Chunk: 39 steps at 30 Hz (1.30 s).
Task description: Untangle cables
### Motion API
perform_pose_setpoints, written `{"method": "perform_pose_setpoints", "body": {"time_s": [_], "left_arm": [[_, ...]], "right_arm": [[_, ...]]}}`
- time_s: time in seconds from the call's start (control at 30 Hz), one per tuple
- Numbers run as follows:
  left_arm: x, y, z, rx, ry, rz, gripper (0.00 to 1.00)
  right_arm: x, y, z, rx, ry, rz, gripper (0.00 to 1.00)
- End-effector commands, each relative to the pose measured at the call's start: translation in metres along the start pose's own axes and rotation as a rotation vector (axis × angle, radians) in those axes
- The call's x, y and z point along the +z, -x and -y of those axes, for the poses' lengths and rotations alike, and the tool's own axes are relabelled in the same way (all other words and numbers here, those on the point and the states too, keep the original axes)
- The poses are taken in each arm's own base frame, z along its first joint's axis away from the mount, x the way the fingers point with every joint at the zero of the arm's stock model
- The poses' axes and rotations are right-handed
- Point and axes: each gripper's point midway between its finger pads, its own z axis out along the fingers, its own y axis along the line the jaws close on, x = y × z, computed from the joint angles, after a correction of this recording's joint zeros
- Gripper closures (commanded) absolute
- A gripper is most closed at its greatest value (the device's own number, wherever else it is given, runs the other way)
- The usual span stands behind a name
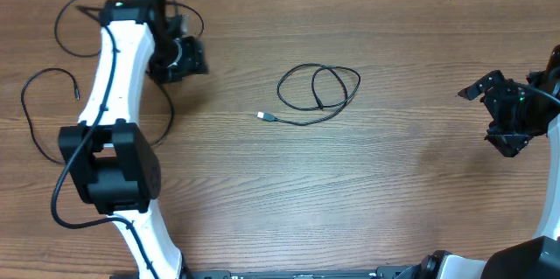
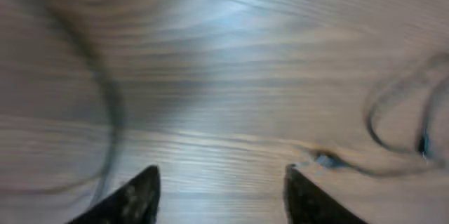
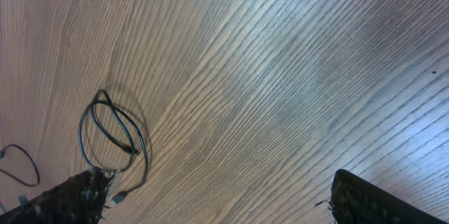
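Note:
One thin black cable (image 1: 319, 87) lies in loose loops at the table's middle, its silver-tipped plug (image 1: 262, 116) pointing left. A second cable (image 1: 35, 108) curves at the far left, and a third cable (image 1: 66, 17) loops at the top left behind the left arm. My left gripper (image 1: 197, 59) hovers at the upper left, right of those two. Its view is blurred, and the left gripper (image 2: 221, 196) there is open over bare wood, with a cable (image 2: 109, 112) on its left. My right gripper (image 1: 486, 120) is far right, and in its own view the right gripper (image 3: 217, 203) is wide open and empty, with the looped cable (image 3: 112, 136) ahead of it.
The thick black cord (image 1: 61, 187) of the left arm hangs by its base at the lower left. The wooden table (image 1: 411, 191) runs bare between the middle cable and the right arm.

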Motion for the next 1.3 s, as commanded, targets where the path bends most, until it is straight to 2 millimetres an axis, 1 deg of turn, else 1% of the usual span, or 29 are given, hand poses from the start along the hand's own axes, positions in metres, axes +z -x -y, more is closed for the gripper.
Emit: {"method": "perform_pose_setpoints", "body": {"time_s": [0.0,0.03,0.1,0.17,0.27,0.3,0.33,0.47,0.57,0.7,0.73,0.8,0.9,1.1,1.2,1.27], "left_arm": [[-0.009,0.012,-0.071,-0.263,0.143,0.043,0.55],[-0.011,0.012,-0.082,-0.292,0.151,0.047,0.59],[-0.017,0.013,-0.111,-0.367,0.166,0.053,0.79],[-0.023,0.011,-0.136,-0.436,0.175,0.058,0.94],[-0.031,0.004,-0.175,-0.553,0.187,0.055,0.96],[-0.035,-0.002,-0.193,-0.608,0.203,0.053,0.96],[-0.036,-0.005,-0.201,-0.635,0.213,0.051,0.96],[-0.045,-0.030,-0.251,-0.803,0.288,0.031,0.95],[-0.049,-0.049,-0.280,-0.894,0.339,0.016,0.96],[-0.052,-0.071,-0.312,-0.991,0.405,0.003,0.95],[-0.051,-0.081,-0.324,-1.048,0.433,0.002,0.95],[-0.047,-0.085,-0.332,-1.071,0.432,0.007,0.96],[-0.036,-0.093,-0.338,-1.088,0.431,-0.004,0.95],[0.001,-0.105,-0.330,-1.095,0.372,-0.042,0.95],[0.017,-0.114,-0.327,-1.117,0.359,-0.060,0.96],[0.025,-0.120,-0.326,-1.141,0.361,-0.069,0.96]], "right_arm": [[-0.006,0.004,-0.004,-0.012,0.011,0.024,0.00],[-0.006,0.004,-0.004,-0.012,0.011,0.024,0.00],[-0.006,0.004,-0.004,-0.012,0.011,0.024,0.00],[-0.006,0.004,-0.004,-0.012,0.011,0.024,0.00],[-0.006,0.004,-0.004,-0.012,0.011,0.024,0.00],[-0.006,0.004,-0.004,-0.011,0.011,0.024,0.00],[-0.006,0.004,-0.004,-0.012,0.011,0.024,0.00],[-0.006,0.004,-0.004,-0.011,0.011,0.024,0.00],[-0.006,0.004,-0.004,-0.011,0.011,0.024,0.00],[-0.006,0.004,-0.004,-0.011,0.011,0.024,0.00],[-0.006,0.004,-0.004,-0.012,0.011,0.024,0.00],[-0.006,0.004,-0.004,-0.012,0.011,0.024,0.00],[-0.006,0.004,-0.004,-0.012,0.011,0.024,0.00],[-0.006,0.004,-0.004,-0.012,0.011,0.024,0.00],[-0.006,0.004,-0.004,-0.012,0.011,0.024,0.00],[-0.006,0.004,-0.004,-0.012,0.011,0.024,0.00]]}}
